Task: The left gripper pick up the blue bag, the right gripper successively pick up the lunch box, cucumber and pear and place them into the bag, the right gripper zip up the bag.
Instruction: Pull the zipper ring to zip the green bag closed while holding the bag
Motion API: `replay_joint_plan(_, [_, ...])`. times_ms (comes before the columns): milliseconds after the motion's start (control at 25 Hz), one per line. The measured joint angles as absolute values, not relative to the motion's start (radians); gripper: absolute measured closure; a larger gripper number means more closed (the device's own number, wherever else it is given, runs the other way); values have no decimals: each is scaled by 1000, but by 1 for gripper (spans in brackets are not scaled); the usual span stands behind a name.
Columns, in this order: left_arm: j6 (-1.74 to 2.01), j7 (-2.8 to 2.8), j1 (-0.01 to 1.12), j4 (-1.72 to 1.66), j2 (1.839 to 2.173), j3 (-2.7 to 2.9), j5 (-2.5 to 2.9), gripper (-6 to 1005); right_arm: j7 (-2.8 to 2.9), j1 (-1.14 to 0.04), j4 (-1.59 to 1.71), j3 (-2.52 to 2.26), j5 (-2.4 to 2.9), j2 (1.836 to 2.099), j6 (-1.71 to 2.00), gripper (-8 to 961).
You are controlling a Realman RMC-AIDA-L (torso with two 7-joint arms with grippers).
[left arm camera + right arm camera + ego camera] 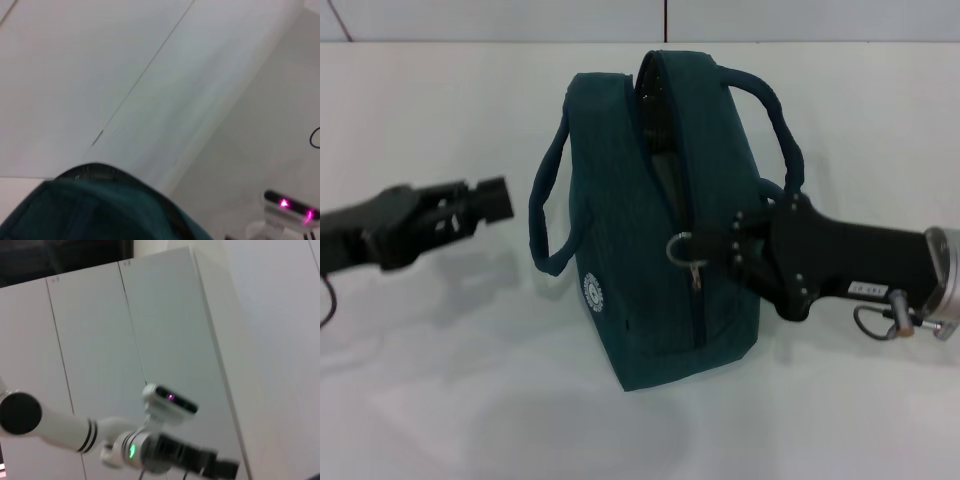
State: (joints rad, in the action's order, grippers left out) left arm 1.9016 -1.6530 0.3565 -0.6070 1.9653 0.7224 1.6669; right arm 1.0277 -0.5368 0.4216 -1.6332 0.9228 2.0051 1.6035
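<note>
The blue bag (650, 230) stands upright in the middle of the white table (440, 400), its two loop handles hanging to either side. Its zipper is closed along the lower front and gapes open toward the top. My right gripper (712, 247) reaches in from the right and is shut on the metal ring pull (679, 247) halfway along the zipper. My left gripper (492, 200) hovers left of the bag, apart from the near handle (542, 215). The bag's top (90, 210) also fills the left wrist view's lower edge. Lunch box, cucumber and pear are out of view.
White wall panels (520, 20) rise behind the table's far edge. The right wrist view faces cabinets (165, 320) and shows the left arm (65, 427) farther off.
</note>
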Motion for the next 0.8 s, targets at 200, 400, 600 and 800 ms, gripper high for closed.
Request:
replay_joint_plan(200, [1906,-1490,284,-585,2012,724,1658,644,1028,-545,448,-1608,925,2000,1598,937])
replay_joint_plan(400, [1903,-1302,267,-476,2054,732,1687,576,1013,-570,452,-1590,926,2001,1586,937])
replay_joint_plan(600, [1873,-1176,265,-392,2082,732,1697,370,1007,-599,452,-1588,926,2004,1566,938])
replay_joint_plan(800, [1822,-1120,297,-309,2087,733,1697,349,982,-620,453,-1576,926,2009,1541,938])
